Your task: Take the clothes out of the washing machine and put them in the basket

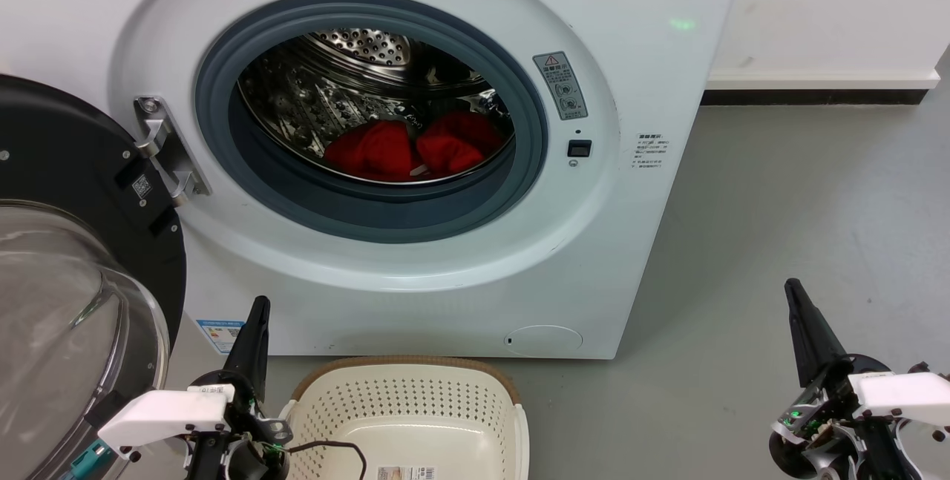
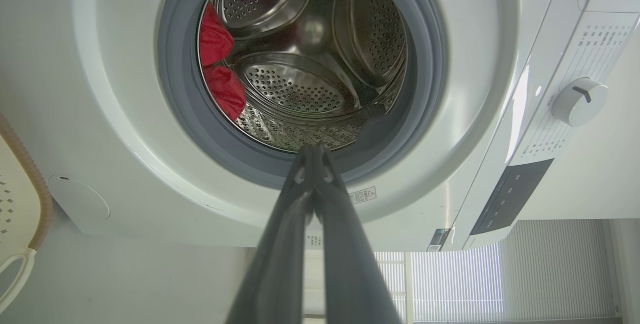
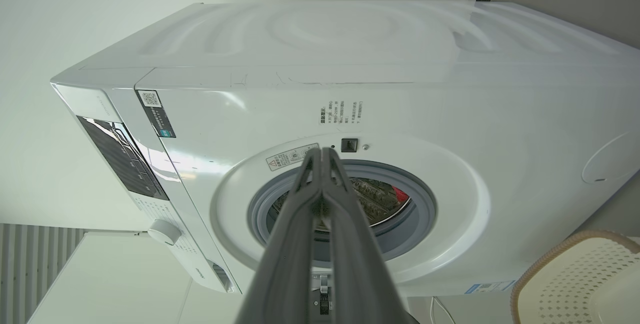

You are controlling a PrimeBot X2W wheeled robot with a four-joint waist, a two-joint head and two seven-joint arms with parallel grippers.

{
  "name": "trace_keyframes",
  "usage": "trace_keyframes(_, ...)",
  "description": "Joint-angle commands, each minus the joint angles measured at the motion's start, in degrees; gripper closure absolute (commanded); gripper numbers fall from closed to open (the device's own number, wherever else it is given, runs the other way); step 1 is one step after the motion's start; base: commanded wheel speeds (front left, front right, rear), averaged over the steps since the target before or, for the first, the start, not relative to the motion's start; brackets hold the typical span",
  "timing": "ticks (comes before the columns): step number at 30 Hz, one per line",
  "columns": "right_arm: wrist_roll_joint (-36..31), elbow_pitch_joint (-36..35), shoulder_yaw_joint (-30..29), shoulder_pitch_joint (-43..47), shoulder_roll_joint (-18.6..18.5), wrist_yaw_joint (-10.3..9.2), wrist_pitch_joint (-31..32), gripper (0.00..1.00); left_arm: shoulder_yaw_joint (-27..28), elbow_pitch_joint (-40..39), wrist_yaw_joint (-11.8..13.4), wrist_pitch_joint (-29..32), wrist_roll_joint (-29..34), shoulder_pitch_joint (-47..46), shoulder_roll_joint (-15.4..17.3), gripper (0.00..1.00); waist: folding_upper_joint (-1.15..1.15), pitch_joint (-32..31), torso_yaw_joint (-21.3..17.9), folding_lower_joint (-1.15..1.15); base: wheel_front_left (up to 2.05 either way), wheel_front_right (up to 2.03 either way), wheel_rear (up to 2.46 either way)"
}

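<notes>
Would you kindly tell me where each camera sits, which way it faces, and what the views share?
Head: faces down at washing machine, clothes, basket; left gripper, right gripper low.
Left wrist: along its shut fingers into the drum.
Right wrist: along its shut fingers at the washing machine's front.
All share washing machine and basket.

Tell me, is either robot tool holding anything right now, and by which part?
Nothing is held. The left tool and right tool are both shut on nothing, in front of the washing machine; the clothes lie inside it.
</notes>
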Motion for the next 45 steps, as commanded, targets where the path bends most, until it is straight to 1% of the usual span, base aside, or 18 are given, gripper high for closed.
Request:
trace_keyframes(1, 0.1, 0.1, 0.0, -0.7, 0.2, 0.00, 0.0, 1.00, 0.2, 0.0, -0.1, 0.1, -0.1, -0.3, -0.1, 1.00, 0.00, 0.0, 0.0, 0.00, 0.00, 0.00, 0.00)
trace_keyframes(39, 0.1, 0.1, 0.0, -0.7, 0.2, 0.00, 0.0, 1.00, 0.2, 0.0, -0.1, 0.1, -0.1, -0.3, -0.1, 1.00, 0.00, 0.0, 0.0, 0.00, 0.00, 0.00, 0.00)
trace_keyframes(40, 0.0, 0.0, 0.0, 0.0, 0.0, 0.00, 0.0, 0.00, 0.0, 0.0, 0.0, 0.0, 0.0, 0.0, 0.0, 0.00, 0.00, 0.0, 0.0, 0.00, 0.00, 0.00, 0.00)
trace_keyframes(42, 0.0, 0.7, 0.0, 0.5, 0.1, 0.00, 0.0, 0.00, -0.1, 0.8, 0.0, -0.1, 0.0, 0.5, -0.1, 0.00, 0.00, 0.0, 0.0, 0.00, 0.00, 0.00, 0.00)
trace_keyframes(43, 0.0, 1.2, 0.1, 0.9, 0.1, 0.00, -0.1, 1.00, -0.2, 1.2, 0.0, -0.2, 0.0, 1.0, -0.1, 1.00, 0.00, 0.0, 0.0, 0.00, 0.00, 0.00, 0.00)
trace_keyframes(44, -0.1, 1.2, 0.2, 1.1, 0.1, 0.00, -0.3, 0.00, -0.3, 1.2, 0.0, -0.4, 0.2, 1.2, -0.1, 0.00, 0.00, 0.0, 0.0, 0.00, 0.00, 0.00, 0.00)
trace_keyframes(45, -0.2, 1.1, 0.3, 1.2, 0.1, 0.00, -0.6, 0.00, -0.3, 1.1, 0.0, -0.7, 0.3, 1.3, -0.1, 0.00, 0.00, 0.0, 0.0, 0.00, 0.00, 0.00, 0.00)
